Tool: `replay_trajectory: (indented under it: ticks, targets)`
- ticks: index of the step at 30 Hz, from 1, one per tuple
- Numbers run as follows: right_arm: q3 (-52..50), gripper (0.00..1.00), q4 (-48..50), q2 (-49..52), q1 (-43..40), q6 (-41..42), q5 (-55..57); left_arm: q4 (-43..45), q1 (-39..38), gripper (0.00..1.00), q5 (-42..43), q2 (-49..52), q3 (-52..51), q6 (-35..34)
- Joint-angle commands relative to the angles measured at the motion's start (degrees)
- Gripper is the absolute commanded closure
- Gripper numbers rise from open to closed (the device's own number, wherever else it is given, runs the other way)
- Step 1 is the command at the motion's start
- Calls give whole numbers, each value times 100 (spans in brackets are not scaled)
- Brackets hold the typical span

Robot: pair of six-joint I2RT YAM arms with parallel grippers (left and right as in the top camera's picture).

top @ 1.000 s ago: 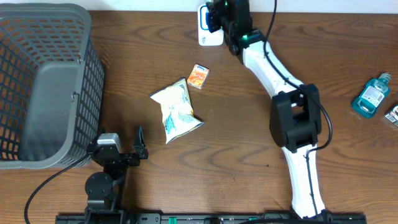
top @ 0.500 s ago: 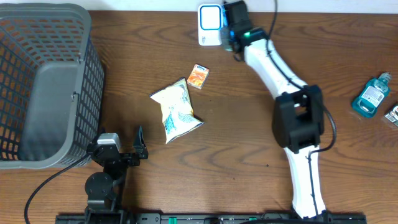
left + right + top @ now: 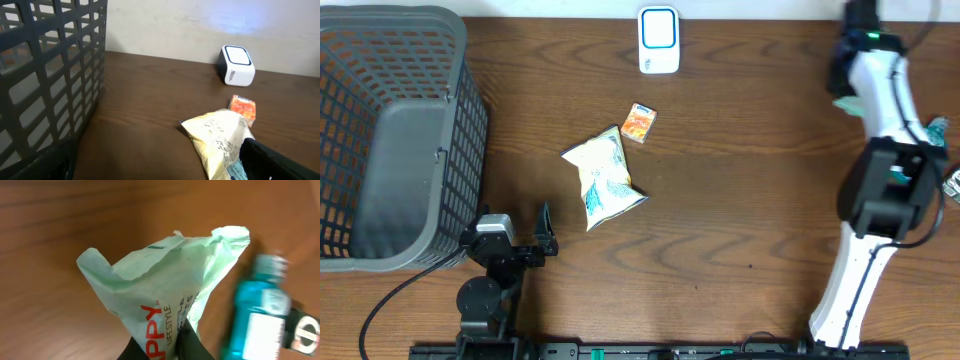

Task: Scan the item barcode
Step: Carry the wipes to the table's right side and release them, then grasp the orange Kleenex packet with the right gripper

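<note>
My right gripper [image 3: 172, 347] is shut on the item, a pale green packet [image 3: 165, 290] with red lettering, pinched at its lower end. In the overhead view the right gripper [image 3: 842, 85] hangs at the table's far right, with the green packet [image 3: 844, 102] showing just below it. The white barcode scanner [image 3: 658, 40] stands at the back centre, well to the left of it. My left gripper [image 3: 545, 235] rests open near the front left with nothing between its fingers, and two dark fingers show in the left wrist view.
A blue bottle [image 3: 260, 315] lies just right of the held packet, partly behind the right arm [image 3: 932, 130]. A yellow snack bag [image 3: 603, 180] and a small orange packet [image 3: 639, 122] lie mid-table. A grey mesh basket [image 3: 390, 140] fills the left side.
The right arm has swung from beside the scanner at the back centre over to the far right, carrying the green packet. The left arm has not moved.
</note>
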Motion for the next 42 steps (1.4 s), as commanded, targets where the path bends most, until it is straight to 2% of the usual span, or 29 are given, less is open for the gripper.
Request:
replay_trajectory:
  ticks: [1,2,4,5,8,13,15,17,20,22,23,25,29,34,37,42]
  targets:
    - [39,97,-26,-214,-304,90,-42,-175,-13,2,-11,-15,-107,-31]
    - [39,88,-26,-214,-400,90,-42,-175,-13,3,-11,-15,-107,-31]
    - [42,15,-24,-214,-492,90,-48,-175,-13,2,-11,-15,-107,-31]
    - [52,1,-31,-225,-498,87,-70,-175,-13,2,-11,-15,-107,-31]
    - [94,1,-118,-341,-433,90,-520,-175,-13,2,-11,-15,-107,-31]
    - [94,1,-186,-949,-11,315,-2511,-175,-13,2,-11,-15,-107,-31]
    - [94,1,-310,-1281,516,789,-3873,-175,-13,2,-11,-15,-107,-31]
    - [92,1,-323,-1311,1040,820,-4588,-175,-13,2,-13,-15,-107,-31]
    - [79,1,-361,-1213,1644,857,-5049,-175,-13,2,-11,-15,-107,-31]
    - [74,1,-525,-990,2455,866,-5066,-175,-13,2,-11,-15,-107,-31]
    - [74,1,-577,-931,2597,968,-5064,-175,-13,2,-11,-15,-107,-31]
    - [70,11,-678,-791,2868,1451,-4953,-175,-13,2,-11,-15,-107,-31]
    - [70,38,-590,-378,3340,2361,-4640,-175,-13,2,-11,-15,-107,-31]
    - [70,50,-210,184,3729,2452,-4505,-175,-13,2,-11,-15,-107,-31]
    - [70,50,-173,372,3790,2745,-3939,-175,-13,2,-11,-15,-107,-31]
    - [70,39,-107,380,3783,2743,-3711,-175,-13,2,-11,-15,-107,-31]
